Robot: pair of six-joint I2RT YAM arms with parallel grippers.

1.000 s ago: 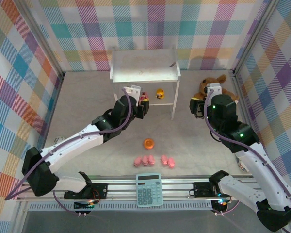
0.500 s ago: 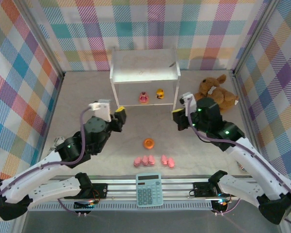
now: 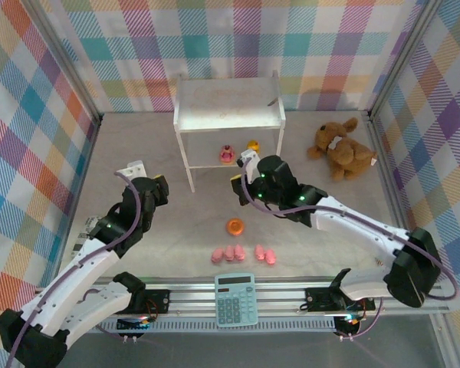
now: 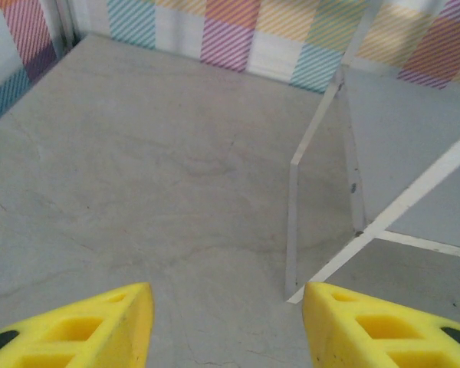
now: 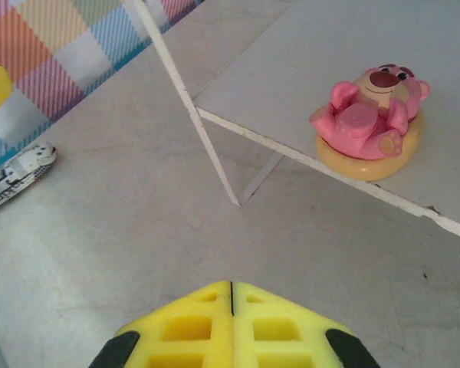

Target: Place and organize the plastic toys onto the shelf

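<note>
The white shelf (image 3: 228,107) stands at the back; in the left wrist view its thin leg (image 4: 293,222) rises ahead. On its lower board (image 5: 291,84) sit a pink bear toy (image 3: 227,154) (image 5: 372,123) and a yellow duck (image 3: 253,146). An orange ring (image 3: 235,226) lies on the floor in front. Several pink pigs (image 3: 228,254) form a row nearer the arms. My left gripper (image 3: 157,188) (image 4: 226,326) hangs open and empty, left of the shelf. My right gripper (image 3: 236,184) (image 5: 231,295) is shut on nothing, just in front of the lower board.
A brown plush animal (image 3: 343,147) lies at the back right. A teal calculator (image 3: 235,299) rests on the front rail. Plaid walls close in both sides and the back. Bare floor lies left of the shelf.
My left arm has drawn back from the shelf toward the left, leaving the pink toy on the lower board. My right arm swung from beside the plush to the shelf front and shut.
</note>
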